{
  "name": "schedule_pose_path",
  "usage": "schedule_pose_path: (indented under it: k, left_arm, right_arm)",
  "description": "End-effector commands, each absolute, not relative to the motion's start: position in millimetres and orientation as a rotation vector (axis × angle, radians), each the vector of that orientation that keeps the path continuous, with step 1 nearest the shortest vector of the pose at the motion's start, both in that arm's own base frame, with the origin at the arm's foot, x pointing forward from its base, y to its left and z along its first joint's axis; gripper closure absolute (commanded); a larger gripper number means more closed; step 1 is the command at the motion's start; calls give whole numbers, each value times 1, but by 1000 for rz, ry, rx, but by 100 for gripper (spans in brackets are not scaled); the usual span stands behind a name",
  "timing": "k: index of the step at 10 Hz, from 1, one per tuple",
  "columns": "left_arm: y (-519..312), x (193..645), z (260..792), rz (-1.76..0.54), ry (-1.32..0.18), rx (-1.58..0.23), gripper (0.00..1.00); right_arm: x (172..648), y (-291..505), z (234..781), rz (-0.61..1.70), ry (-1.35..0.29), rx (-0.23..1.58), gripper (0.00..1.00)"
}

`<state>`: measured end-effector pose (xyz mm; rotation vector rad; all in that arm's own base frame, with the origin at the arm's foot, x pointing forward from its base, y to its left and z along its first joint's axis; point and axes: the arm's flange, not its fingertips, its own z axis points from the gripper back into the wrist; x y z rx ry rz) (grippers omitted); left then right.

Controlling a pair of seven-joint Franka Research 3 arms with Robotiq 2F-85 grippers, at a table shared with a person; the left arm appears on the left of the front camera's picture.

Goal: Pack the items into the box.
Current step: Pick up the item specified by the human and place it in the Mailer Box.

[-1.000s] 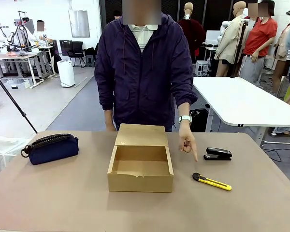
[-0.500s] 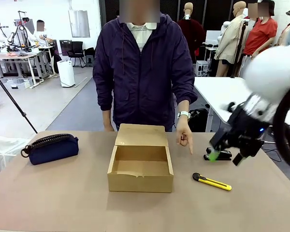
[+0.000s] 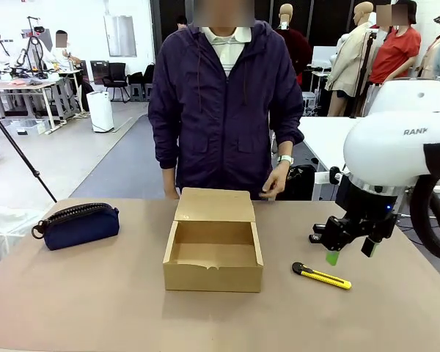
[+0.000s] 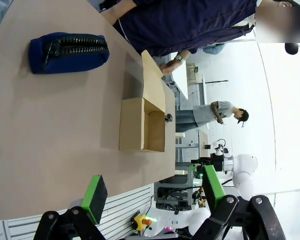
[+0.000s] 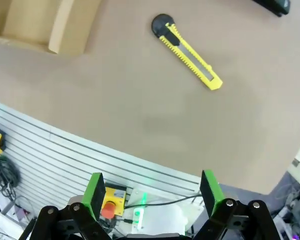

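Front view: a brown table [image 3: 95,301] with a person in a dark jacket standing at its far side, one hand [image 3: 276,182] held just behind the box; the open cardboard box [image 3: 213,253] sits in the middle of the table, lid flap standing up at its far edge, nothing visible inside; the navy pouch [image 3: 79,224] lies well to the left of the box; the yellow knife [image 3: 321,276] lies on the table to the right of the box, nearer the robot; the right gripper [image 3: 350,252] hangs above the table on the robot's side of the knife, fingers spread wide, holding nothing.

Left wrist view, rolled sideways: the left gripper [image 4: 154,192] has its green pads [image 4: 96,192] wide apart with nothing between them; beyond lie the pouch [image 4: 70,51] and the box [image 4: 142,131], both on the table and well apart.

Right wrist view: the right gripper [image 5: 152,192] is spread wide and empty, above the table's near edge; the knife [image 5: 187,57] lies flat ahead; a box corner [image 5: 40,25] shows at one side; a black stapler [image 5: 274,5] is cut off at the top edge.
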<state>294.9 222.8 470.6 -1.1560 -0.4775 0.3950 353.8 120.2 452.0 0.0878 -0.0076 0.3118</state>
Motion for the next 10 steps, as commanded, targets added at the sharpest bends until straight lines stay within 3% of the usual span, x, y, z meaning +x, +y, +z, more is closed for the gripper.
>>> schedule_pose_path:
  k: [1, 3, 5, 8, 10]
  left_arm:
    - [223, 294, 473, 397, -489, -1175, 0]
    - [223, 294, 473, 397, -489, -1175, 0]
    - [223, 294, 473, 397, -489, -1175, 0]
    - [223, 294, 473, 397, -489, -1175, 0]
    - [223, 294, 473, 397, -489, -1175, 0]
  right_arm:
    - [352, 126, 453, 277, 4, 134, 0]
    - [364, 125, 437, 320, -8, 73, 0]
    - [369, 128, 404, 238, -92, 82, 0]
    - [387, 136, 341, 153, -92, 26, 0]
    - [400, 134, 327, 120, -164, -51, 0]
